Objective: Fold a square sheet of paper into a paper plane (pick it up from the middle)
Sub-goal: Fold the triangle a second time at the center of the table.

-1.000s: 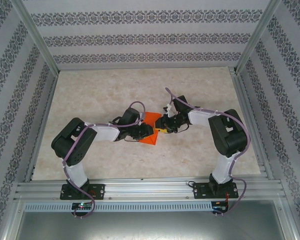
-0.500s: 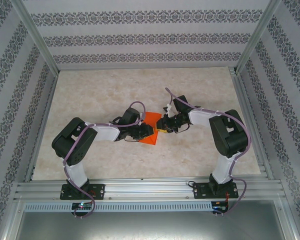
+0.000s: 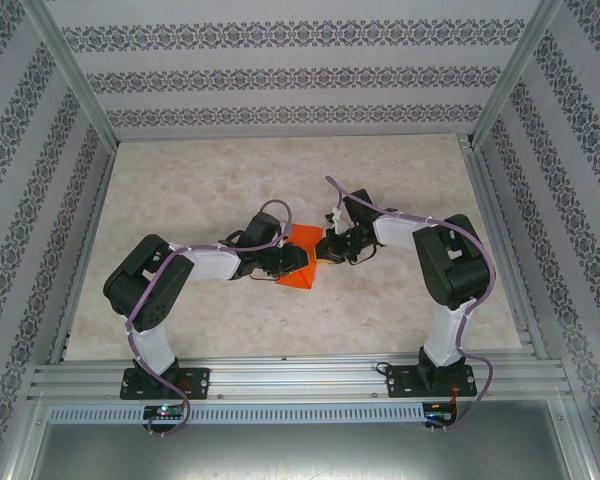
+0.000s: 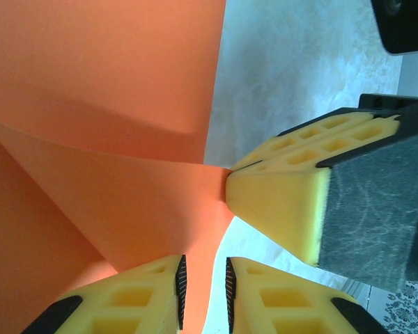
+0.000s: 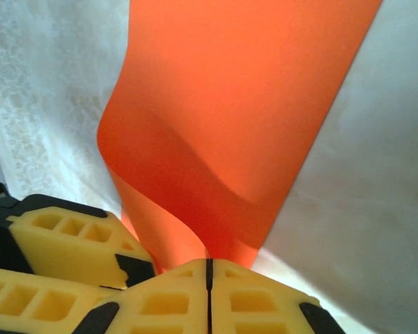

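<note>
We're over the middle of the pale marbled counter (image 3: 180,180), where both arms reach inward and meet at the thin orange-red square sheet of paper (image 3: 298,279). It sits between the two end effectors, well away from the counter's edges.

The left end effector (image 3: 292,260) comes in from the left. In its wrist view the yellow fingers are drawn close, leaving only a slim gap, and the sheet (image 4: 104,83) lies beyond the ribbed black pads (image 4: 180,285). We don't call that a grip on the paper.

The right end effector (image 3: 323,250) comes in from the right, just beside its partner. In its own wrist view the two yellow fingers (image 5: 160,303) are pressed flat together with only a seam between them. The sheet (image 5: 230,104) narrows straight into that seam, so it has the paper pinched at its tip. From the left wrist we see the same closed yellow wedge (image 4: 240,191) meeting the sheet's edge.

The sheet is not lying flat. It rises off the counter and bows, with a soft curved ridge across it and a shadowed hollow beneath. In the right wrist view its near left side curls over.
</note>
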